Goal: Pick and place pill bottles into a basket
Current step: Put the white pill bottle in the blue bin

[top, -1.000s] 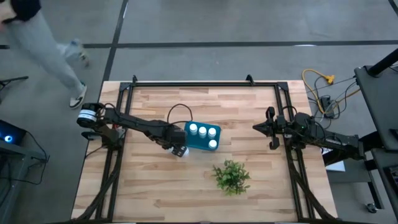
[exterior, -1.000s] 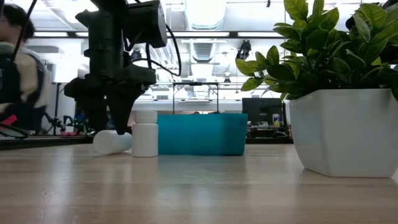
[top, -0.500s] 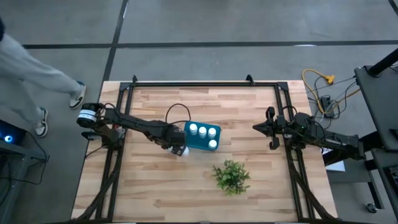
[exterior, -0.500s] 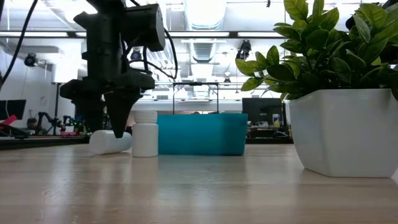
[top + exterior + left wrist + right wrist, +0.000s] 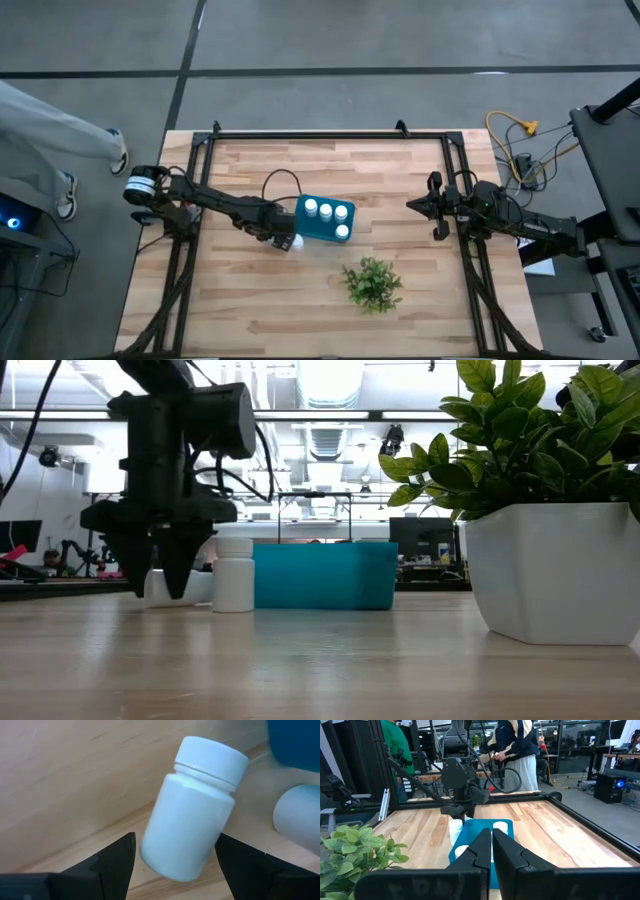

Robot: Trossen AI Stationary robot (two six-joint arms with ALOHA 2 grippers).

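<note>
Your left gripper [image 5: 160,585] hangs low over the wooden tabletop [image 5: 250,300], just off the basket's [image 5: 318,226] left end, its fingers spread wide and holding nothing. In the left wrist view a white pill bottle lying on its side [image 5: 192,812] fills the gap between the two dark fingers [image 5: 112,857], its round cap pointing away from the gripper; you cannot tell from that view whether either finger touches it. In the low view the same bottle shows as a white shape on the tabletop, partly hidden behind the fingertips. Just beside it stands an upright pill bottle [image 5: 233,573], close against the end wall of the teal-blue basket.

Look down from the high view and you see four white caps inside the basket: three side by side along its far edge [image 5: 311,208] and one near its right front corner [image 5: 342,232]. The basket sits near the middle of the tabletop, with a small potted plant [image 5: 373,284] in front of it and a little to the right, well apart from it. In the low view the plant's white pot looms large on the right.

Your right gripper [image 5: 491,851] waits at the tabletop's right edge, well apart from the basket, with its fingers pressed together on nothing. A person [image 5: 50,125] stands on the floor beyond the table's left side, and others [image 5: 512,750] show in the room behind.
</note>
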